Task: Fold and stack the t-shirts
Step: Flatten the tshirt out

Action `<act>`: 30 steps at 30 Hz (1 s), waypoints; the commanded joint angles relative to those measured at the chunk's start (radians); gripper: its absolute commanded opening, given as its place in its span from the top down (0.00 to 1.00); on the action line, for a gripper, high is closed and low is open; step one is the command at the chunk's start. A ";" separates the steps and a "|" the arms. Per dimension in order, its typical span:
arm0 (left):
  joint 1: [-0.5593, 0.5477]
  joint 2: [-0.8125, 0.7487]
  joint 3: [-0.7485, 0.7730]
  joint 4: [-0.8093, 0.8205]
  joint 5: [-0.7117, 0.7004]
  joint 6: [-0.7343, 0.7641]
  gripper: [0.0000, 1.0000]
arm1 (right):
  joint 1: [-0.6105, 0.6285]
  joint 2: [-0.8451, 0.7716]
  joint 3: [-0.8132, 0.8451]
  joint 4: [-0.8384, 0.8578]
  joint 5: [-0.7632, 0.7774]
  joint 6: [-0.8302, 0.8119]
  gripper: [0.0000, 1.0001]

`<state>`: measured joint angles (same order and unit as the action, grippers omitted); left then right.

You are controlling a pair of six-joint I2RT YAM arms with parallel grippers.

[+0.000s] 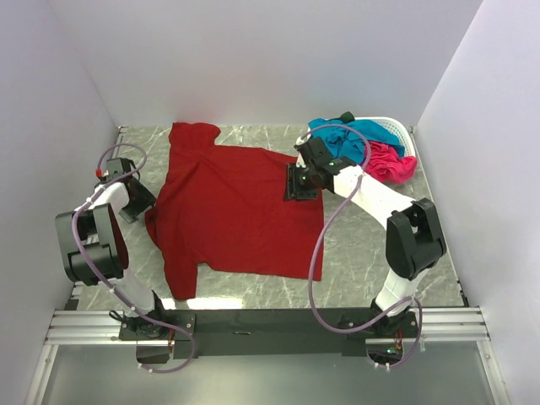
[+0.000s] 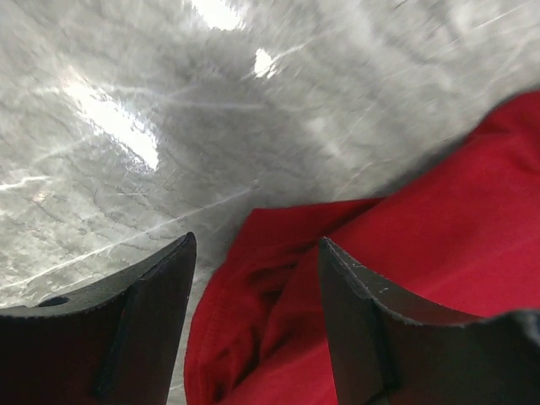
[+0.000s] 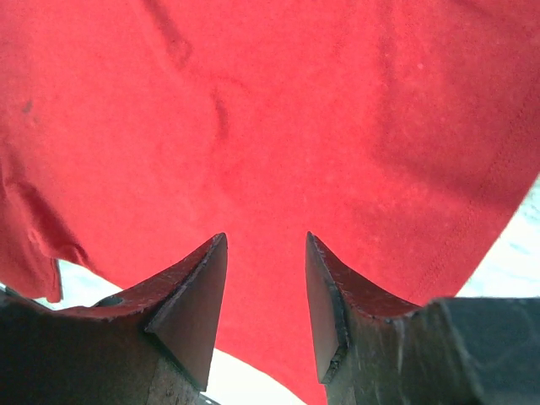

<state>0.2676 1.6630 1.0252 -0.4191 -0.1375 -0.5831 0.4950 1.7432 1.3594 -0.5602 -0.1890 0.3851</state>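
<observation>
**Left claw** (image 2: 257,245): the two dark fingers (image 2: 145,331) stand spread, low over a rumpled edge of the dark red t-shirt (image 1: 232,211). Cloth lies in the gap between them, but whether either finger touches it cannot be made out. This wrist view is blurred, and both fingers are cut off by its lower border. From above, the left claw sits at the shirt's left edge, its dark fingers in plain view.

**Right claw** (image 3: 266,240): also spread, the fingertips apart and red cloth filling the view beyond them. Contact with the cloth cannot be judged. A stitched hem runs down the right side of that view. Past the hem, the bench (image 1: 354,253) shows only as washed-out white. From above, the right claw is at the far right corner of the shirt, on its edge.

**Dark red t-shirt**: it lies opened out flat on the grey marbled bench, left of centre. One sleeve points toward the back wall and the other toward the arm bases.

**Back right corner**: a white latticed basket (image 1: 396,125) stands here, mostly covered.
- The teal-blue t-shirt (image 1: 359,131) is heaped in it. The right arm's cable (image 1: 311,272) crosses it, and the arm's wrist partly hides it.
- The hot pink t-shirt (image 1: 392,164) spills over the basket's near rim.
- How either of these two shirts is bunched cannot be read.
</observation>
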 commanded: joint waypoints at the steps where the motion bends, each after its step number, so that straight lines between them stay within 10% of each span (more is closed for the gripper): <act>1: 0.002 0.032 -0.010 0.025 0.004 0.017 0.36 | 0.001 -0.071 -0.025 0.031 0.025 0.020 0.51; 9: 0.002 0.070 -0.037 0.045 0.018 0.025 0.51 | 0.002 -0.132 -0.063 0.025 0.049 0.029 0.51; 17: 0.002 0.052 -0.065 0.063 0.042 0.028 1.00 | 0.001 -0.165 -0.092 0.026 0.053 0.040 0.51; 30: 0.041 -0.238 -0.097 0.059 -0.088 0.006 1.00 | 0.002 -0.198 -0.134 0.025 0.065 0.041 0.51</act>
<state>0.2867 1.5406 0.9268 -0.3691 -0.1566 -0.5694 0.4950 1.5898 1.2366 -0.5514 -0.1421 0.4229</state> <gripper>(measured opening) 0.032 0.493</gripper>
